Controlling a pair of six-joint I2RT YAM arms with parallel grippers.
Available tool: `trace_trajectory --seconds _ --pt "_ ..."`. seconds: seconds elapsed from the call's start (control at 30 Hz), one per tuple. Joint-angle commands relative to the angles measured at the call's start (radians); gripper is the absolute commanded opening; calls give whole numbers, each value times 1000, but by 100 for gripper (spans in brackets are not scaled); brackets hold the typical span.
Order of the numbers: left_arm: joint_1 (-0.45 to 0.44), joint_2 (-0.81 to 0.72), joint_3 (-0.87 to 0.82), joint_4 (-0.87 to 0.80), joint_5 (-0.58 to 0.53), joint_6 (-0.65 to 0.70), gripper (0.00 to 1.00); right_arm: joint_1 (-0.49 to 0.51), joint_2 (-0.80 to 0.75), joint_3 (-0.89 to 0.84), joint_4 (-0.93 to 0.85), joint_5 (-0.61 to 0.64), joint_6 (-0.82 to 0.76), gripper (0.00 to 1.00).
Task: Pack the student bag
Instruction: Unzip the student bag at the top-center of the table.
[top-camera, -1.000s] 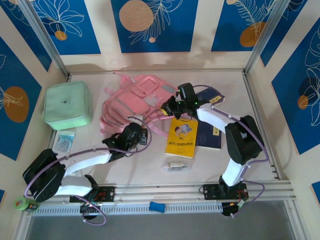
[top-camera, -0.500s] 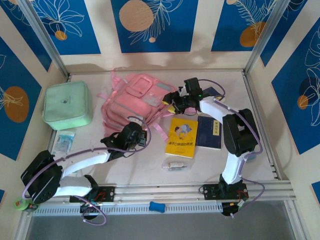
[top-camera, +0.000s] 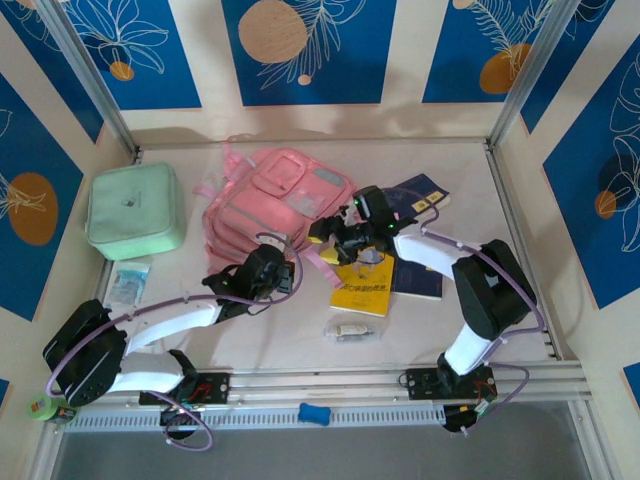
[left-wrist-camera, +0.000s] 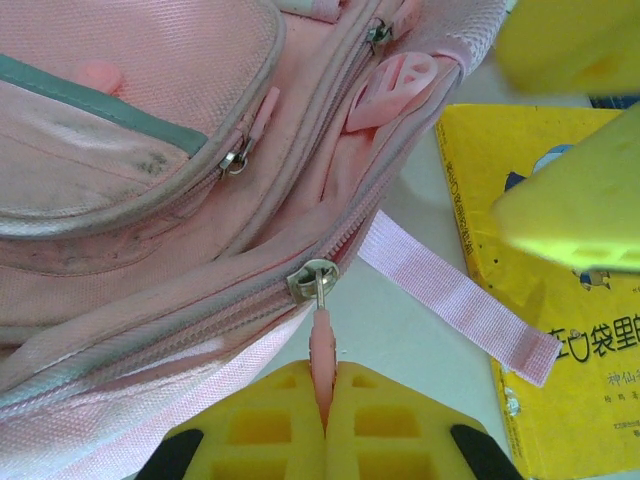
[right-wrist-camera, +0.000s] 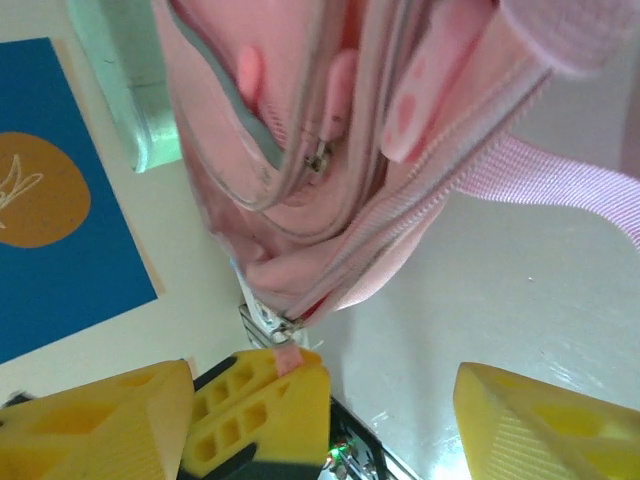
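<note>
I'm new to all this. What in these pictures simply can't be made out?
- Inside of the student bag: its own fabric covers it in every view.
- Top of the yellow book: overhead view, under the right arm.
- What the small pale item at the front is: overhead view, too small.
- Print on the packet: overhead view, too small.

- Top external view: fixed high above and behind the arm bases. It looks down and forward at long range and covers the whole tabletop (top-camera: 470, 165) and both arms.
- Left wrist view: set just behind the left jaws and looks along them at very close range. The student bag (left-wrist-camera: 150, 150) lies ahead of the jaws.
- Right wrist view: set behind the right jaws at close range, facing the bag's zip edge.
- Overlap: both wrist views cover the zip pull (left-wrist-camera: 322, 350) and the pink strap (left-wrist-camera: 460, 300). The right wrist view also shows the left jaws between its own.
</note>
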Motion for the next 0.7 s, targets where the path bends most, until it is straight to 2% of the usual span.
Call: trace_trajectory --seconds 0.0,0.1,0.27,0.43,0.5,0.67 --pt "2 -38 -5 58 5 11 0 20 30 -1 104 75 116 67" --pt "3 -36 -8 74 12 17 0 51 73 67 39 151 98 64" --pt "3 -19 0 77 30 17 0 52 163 109 65 198 123 52" --pt "4 -20 10 37 31 27 0 38 222 206 -9 190 45 22" --pt "7 -33 7 -4 27 29 0 23 216 226 -61 205 -2 13" --pt "11 -87 -29 -146 -22 20 0 -49 231 298 -186 188 -144 1"
